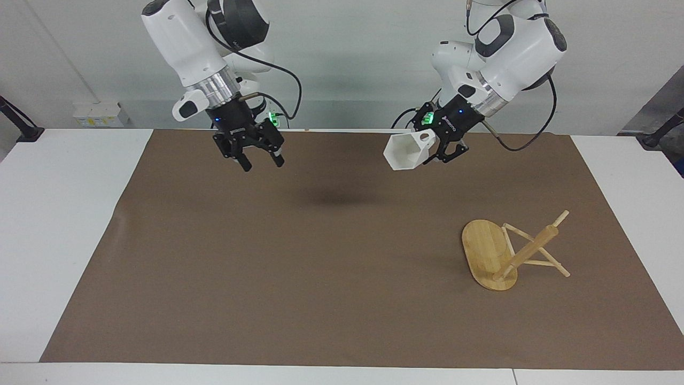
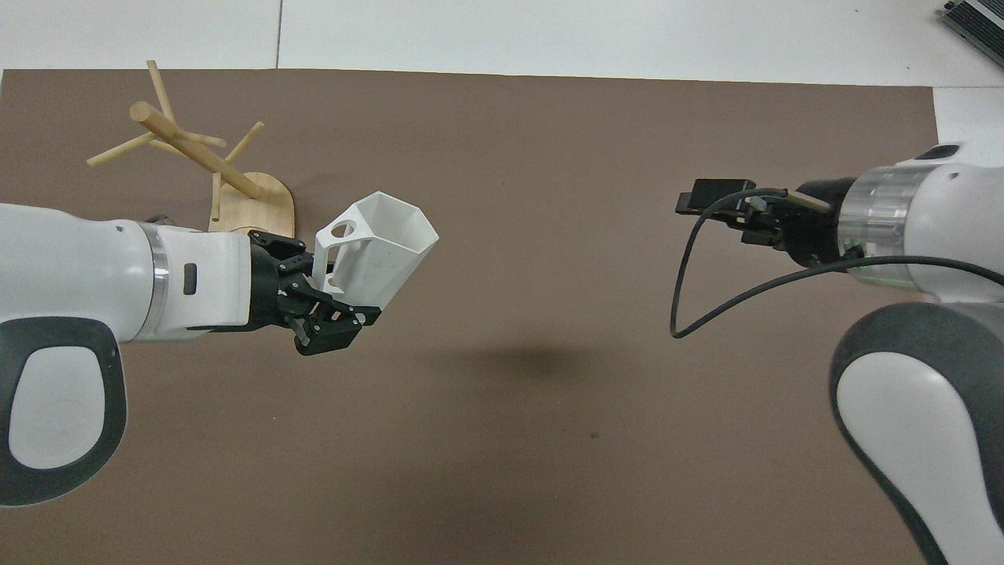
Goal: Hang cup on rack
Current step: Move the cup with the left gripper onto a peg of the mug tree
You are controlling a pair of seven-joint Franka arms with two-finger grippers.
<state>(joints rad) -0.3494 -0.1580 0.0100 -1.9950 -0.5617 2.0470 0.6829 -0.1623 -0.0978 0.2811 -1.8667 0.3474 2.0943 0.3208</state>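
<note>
The white faceted cup (image 1: 406, 152) hangs in the air over the brown mat, tilted with its mouth toward the table's middle. My left gripper (image 1: 439, 145) is shut on its body; the pair also shows in the overhead view, the cup (image 2: 380, 247) and the left gripper (image 2: 328, 294). The bamboo rack (image 1: 497, 254) is on the mat toward the left arm's end, farther from the robots than the cup. Its post (image 2: 192, 149) slants away from its oval base (image 2: 263, 205). My right gripper (image 1: 262, 160) is open and empty, pointing down over the mat toward the right arm's end, also seen in the overhead view (image 2: 710, 196).
A brown mat (image 1: 299, 278) covers most of the white table (image 1: 59, 224). A black cable (image 2: 682, 282) loops off the right wrist.
</note>
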